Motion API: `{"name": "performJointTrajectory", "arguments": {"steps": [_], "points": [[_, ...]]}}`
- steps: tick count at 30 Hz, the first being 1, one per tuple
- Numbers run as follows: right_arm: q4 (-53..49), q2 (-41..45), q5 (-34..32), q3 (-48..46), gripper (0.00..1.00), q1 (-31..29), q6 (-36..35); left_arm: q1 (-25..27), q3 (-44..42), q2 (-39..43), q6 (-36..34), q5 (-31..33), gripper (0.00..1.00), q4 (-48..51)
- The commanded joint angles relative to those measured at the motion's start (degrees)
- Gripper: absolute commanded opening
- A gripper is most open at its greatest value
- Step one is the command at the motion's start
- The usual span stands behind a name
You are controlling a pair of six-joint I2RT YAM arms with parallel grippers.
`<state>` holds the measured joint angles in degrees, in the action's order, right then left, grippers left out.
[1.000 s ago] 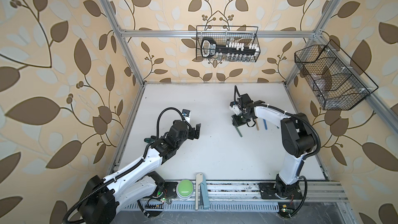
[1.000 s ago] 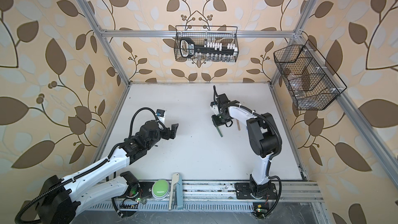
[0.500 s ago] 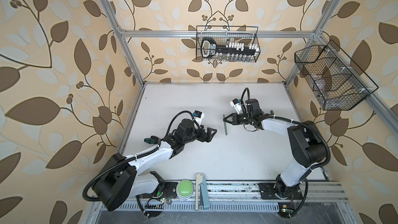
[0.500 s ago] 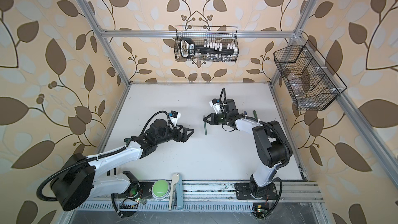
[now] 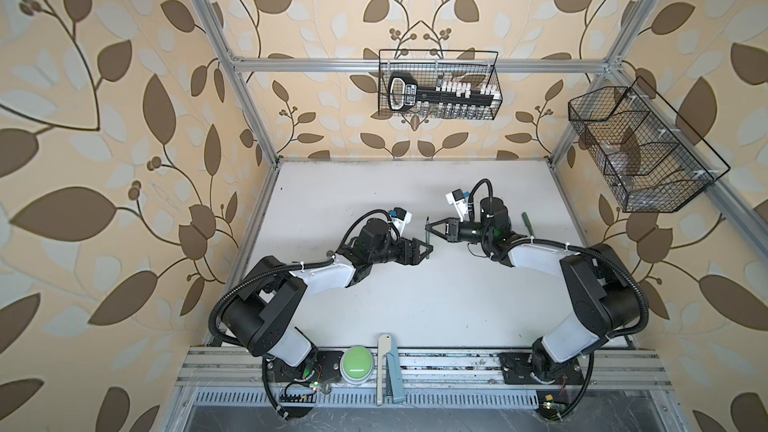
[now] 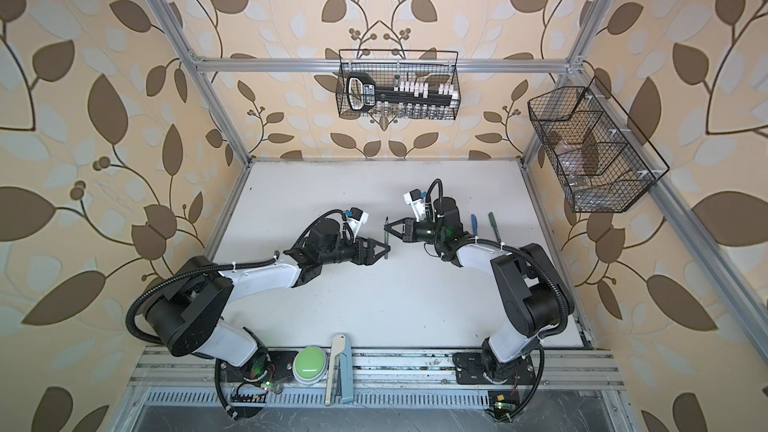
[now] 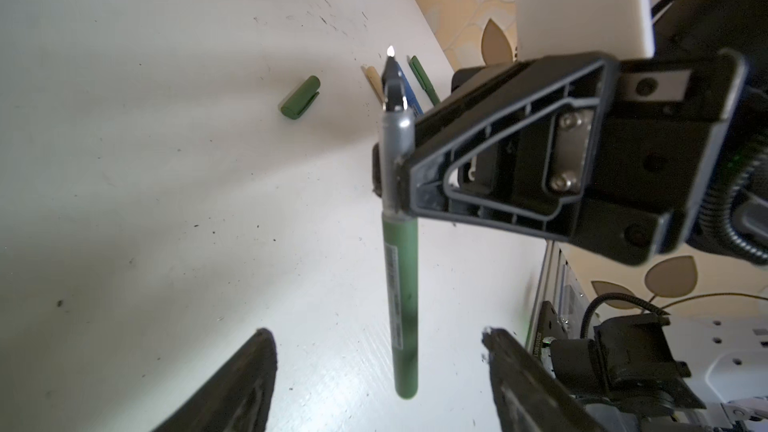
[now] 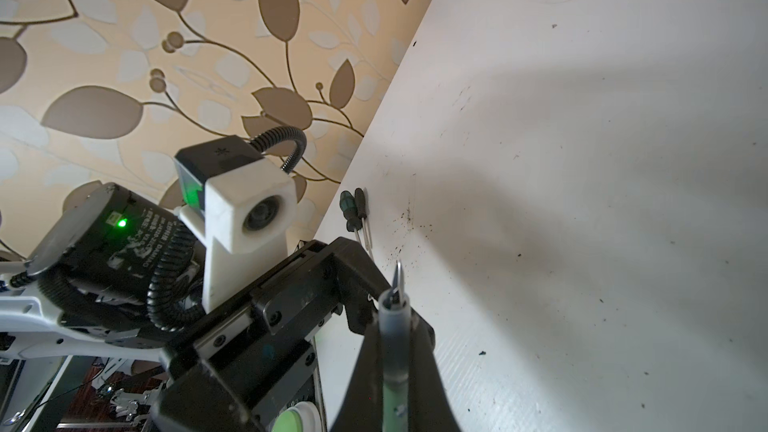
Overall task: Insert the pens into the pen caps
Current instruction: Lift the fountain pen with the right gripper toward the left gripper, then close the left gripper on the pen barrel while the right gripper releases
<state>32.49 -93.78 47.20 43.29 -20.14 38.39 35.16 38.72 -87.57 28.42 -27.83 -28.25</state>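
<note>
Green pen [image 5: 427, 232], both top views: held off the table [image 5: 415, 317] near mid-surface, lying front-to-back, dark tip toward the back wall [image 5: 415, 14]. Bare white surface lay all round it, and both arms reached in over the table's front edge. The right gripper [image 5: 429, 226] was pressed together on the pen near its tip end. The left gripper [image 5: 429, 248] sat at the pen's rear end, reaching in from the opposite side. In a top view, a blue pen [image 6: 474, 224] and a second green pen [image 6: 493, 224] lay side by side on the table behind the right wrist.

Left wrist view: left fingers [image 7: 245, 380] were spread, one on each side of the pen's rear end, with a gap on both sides and no contact seen. The right gripper pinched the grey collar just behind the black tip. The barrel was dull green with a pale label strip. Beyond it, a green cap [image 7: 300, 97] lay alone on open table. A tan pen [image 7: 373, 81] lay close beside the blue and second green pens near the table edge.

Right wrist view: right fingers [image 8: 370, 367] were closed on the grey collar, with the tip projecting. Two dark slim tools [image 8: 359, 209] lay at the table's edge. Elsewhere the surface showed only specks.
</note>
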Motion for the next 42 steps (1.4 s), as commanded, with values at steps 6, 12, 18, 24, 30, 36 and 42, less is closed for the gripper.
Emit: {"name": "performJointTrajectory", "arguments": {"steps": [6,12,18,24,30,36,42], "points": [[5.58,0.35,1.94,-1.01,0.03,-0.67,2.19,-0.22,3.93,-0.45,-0.04,-3.68,0.64,-2.27],[6.62,0.53,2.08,-1.1,0.03,-0.88,2.66,-0.26,4.57,-0.9,0.13,-4.29,0.49,-2.18],[8.38,1.03,2.02,-1.54,0.03,-0.91,3.8,-0.22,4.9,-1.03,0.12,-4.42,0.46,-1.56],[8.95,0.55,2.11,-1.54,0.04,-1.09,4.03,-0.19,4.8,-0.8,0.4,-4.41,0.31,-2.03],[10.99,0.35,2.28,-1.87,0.04,-1.3,5.24,-0.26,4.92,-0.51,0.42,-4.07,0.19,-2.07],[12.16,0.34,2.37,-2.0,0.05,-1.37,5.91,-0.25,4.96,0.05,-0.43,-3.98,0.06,-1.18],[6.99,2.32,0.58,-1.51,0.32,-1.33,2.78,-0.26,6.33,2.41,-5.14,-0.25,0.03,7.28]]}}
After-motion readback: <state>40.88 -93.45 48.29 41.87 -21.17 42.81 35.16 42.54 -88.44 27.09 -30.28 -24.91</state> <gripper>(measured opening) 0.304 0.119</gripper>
